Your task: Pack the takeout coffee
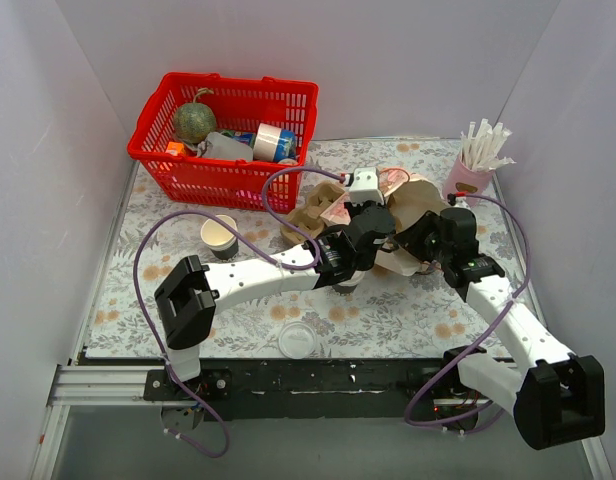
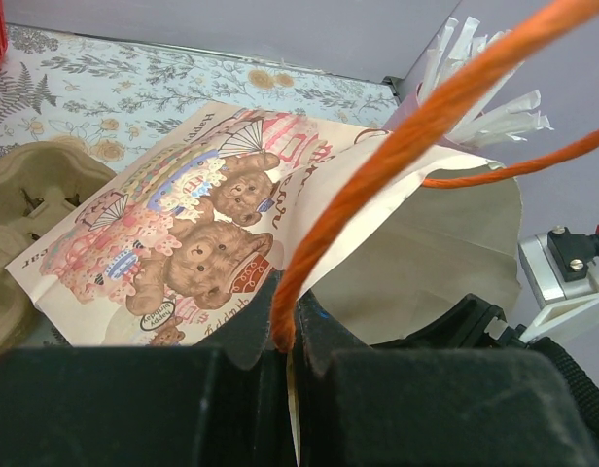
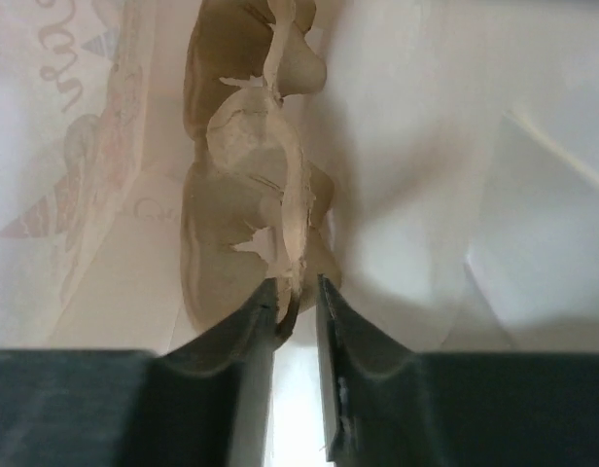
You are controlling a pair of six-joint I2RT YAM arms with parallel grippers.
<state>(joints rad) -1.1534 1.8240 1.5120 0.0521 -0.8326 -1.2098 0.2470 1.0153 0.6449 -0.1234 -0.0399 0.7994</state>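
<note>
Soft, even light is falling from overhead in the top view, leaving only faint shadows on the table [image 1: 158,300] and paling the white walls [image 1: 48,120]. At the left wrist the orange cord [image 2: 397,161] is blurring close to the lens, while the printed bag [image 2: 183,224] is showing sharp. At the right wrist light is glowing through the paper and washing it out, and the right gripper [image 3: 298,292] is reading dark and soft-edged.

Printed lettering on the teddy-bear paper bag [image 2: 197,229], upside down to the left wrist; oval badge [image 2: 156,317] at seven o'clock, all too small to read.
</note>
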